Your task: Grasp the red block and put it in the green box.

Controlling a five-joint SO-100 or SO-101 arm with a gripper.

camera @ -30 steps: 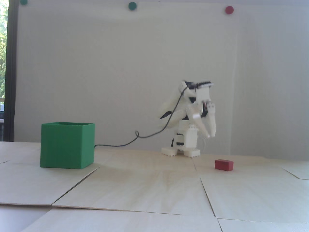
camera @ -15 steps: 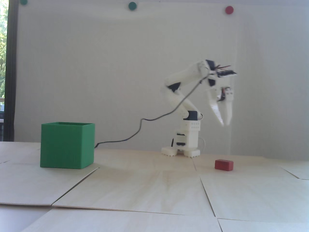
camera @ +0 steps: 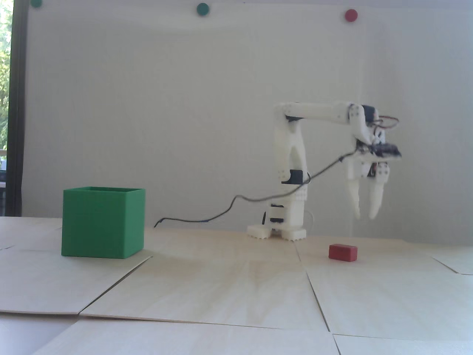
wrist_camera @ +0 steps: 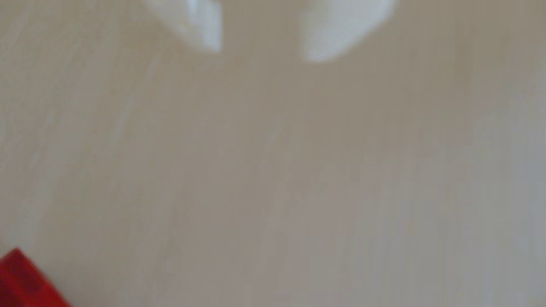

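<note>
Gripper (camera: pixel 365 216) hangs above table (camera: pixel 236 292), fingers pointing down, spread apart, nothing between them. Red block (camera: pixel 343 252) lies flat on table below fingertips, slightly left of them in fixed view, not touching. Wrist view, blurred: block (wrist_camera: pixel 23 283) at bottom-left corner, well clear of both fingertips (wrist_camera: pixel 206 32) at top. Green box (camera: pixel 102 222) far left on table, well apart from block.
</note>
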